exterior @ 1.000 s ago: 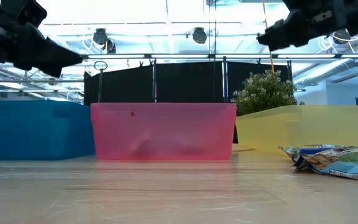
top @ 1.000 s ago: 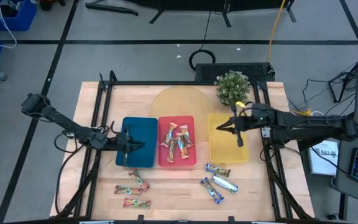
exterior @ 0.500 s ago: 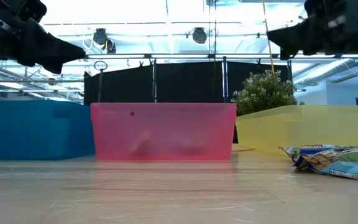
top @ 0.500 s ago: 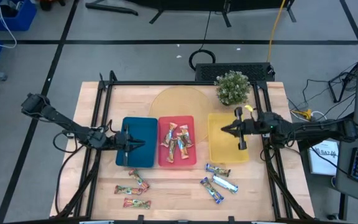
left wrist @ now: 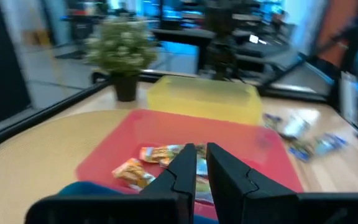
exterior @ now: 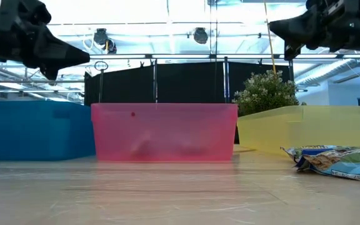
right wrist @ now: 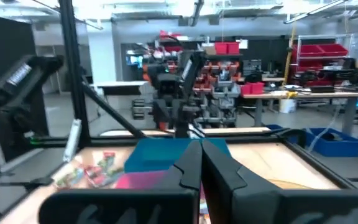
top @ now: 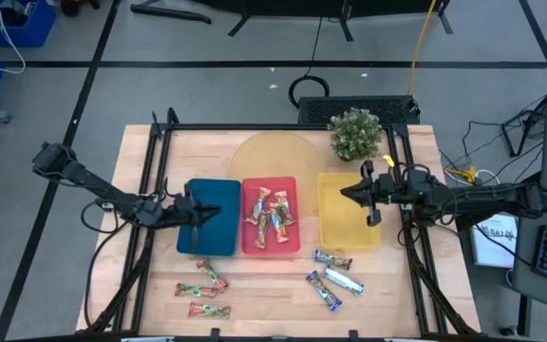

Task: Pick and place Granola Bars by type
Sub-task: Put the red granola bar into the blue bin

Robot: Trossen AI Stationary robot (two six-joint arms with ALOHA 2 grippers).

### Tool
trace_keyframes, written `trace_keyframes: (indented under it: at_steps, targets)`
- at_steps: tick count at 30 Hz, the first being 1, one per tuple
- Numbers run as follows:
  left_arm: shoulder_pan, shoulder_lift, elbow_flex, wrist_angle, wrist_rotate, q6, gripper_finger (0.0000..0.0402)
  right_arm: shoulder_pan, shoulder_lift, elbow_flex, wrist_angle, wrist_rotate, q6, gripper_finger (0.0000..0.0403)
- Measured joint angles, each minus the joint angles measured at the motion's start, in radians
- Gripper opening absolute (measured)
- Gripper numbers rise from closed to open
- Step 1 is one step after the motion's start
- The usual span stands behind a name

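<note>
Several orange-gold bars (top: 270, 214) lie in the red tray (top: 292, 242); they also show in the left wrist view (left wrist: 157, 155). Three red-green bars (top: 202, 288) lie on the table near its front left. Three blue-silver bars (top: 333, 277) lie near its front right, one close in the low view (exterior: 336, 160). My left gripper (top: 216, 215) hovers slightly open and empty over the blue tray (top: 218, 242). My right gripper (top: 344, 195) hovers shut and empty over the yellow tray (top: 335, 228).
A potted plant (top: 355, 133) stands at the back right, behind the yellow tray. A round pale mat (top: 273, 157) lies behind the trays. Black frame rails (top: 164, 128) run along the table's left, right and far sides.
My right gripper has drawn back toward the table's right edge and risen a little, still shut. My left gripper has swung slightly toward the far edge over the blue tray. The bars have not moved.
</note>
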Motion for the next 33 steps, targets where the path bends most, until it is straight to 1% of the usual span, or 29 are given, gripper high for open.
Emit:
trace_keyframes:
  at_steps: [2, 3, 8, 15, 18, 21, 27, 28, 29, 31, 33]
  targets:
    - [0.0, -0.004, 0.0, 0.007, -0.036, -0.011, 0.0047, 0.0, -0.005, 0.0, -0.019, -0.006, 0.005, 0.0001]
    - [0.0, -0.006, 0.0, 0.008, -0.036, -0.008, 0.0047, 0.0, -0.005, 0.0, -0.03, -0.007, 0.005, 0.0001]
    - [-0.016, -0.005, 0.0, 0.004, 0.029, 0.016, 0.0047, 0.0, -0.017, 0.0, -0.1, -0.022, -0.02, 0.0001]
    - [-0.073, -0.005, 0.0, 0.0, 0.018, 0.006, 0.0047, 0.0, -0.156, 0.0, -0.233, -0.032, -0.032, 0.0001]
    - [-0.082, -0.005, 0.0, -0.007, -0.018, 0.005, 0.0046, 0.0, -0.213, 0.0, -0.279, -0.032, -0.038, 0.0001]
    - [-0.082, -0.005, 0.0, -0.013, -0.047, 0.001, 0.0046, 0.0, -0.243, 0.0, -0.298, -0.029, -0.05, 0.0001]
    - [-0.081, -0.005, 0.017, -0.026, 0.013, 0.009, 0.0046, 0.0, -0.242, 0.0, -0.309, -0.026, -0.099, 0.0001]
    - [-0.081, -0.004, 0.046, -0.055, 0.026, 0.005, 0.0046, 0.0, -0.242, 0.0, -0.318, -0.027, -0.099, 0.0001]
    - [-0.081, -0.004, 0.094, -0.119, 0.043, 0.009, 0.0045, 0.0, -0.241, 0.0, -0.322, -0.028, -0.098, 0.0002]
    - [-0.083, 0.008, 0.228, -0.329, 0.081, 0.026, 0.0034, 0.0, -0.241, 0.0, -0.32, -0.029, -0.103, 0.0001]
    - [-0.084, 0.059, 0.39, -0.577, 0.084, 0.002, 0.0013, 0.0, -0.242, 0.0, -0.313, -0.029, -0.109, 0.0001]
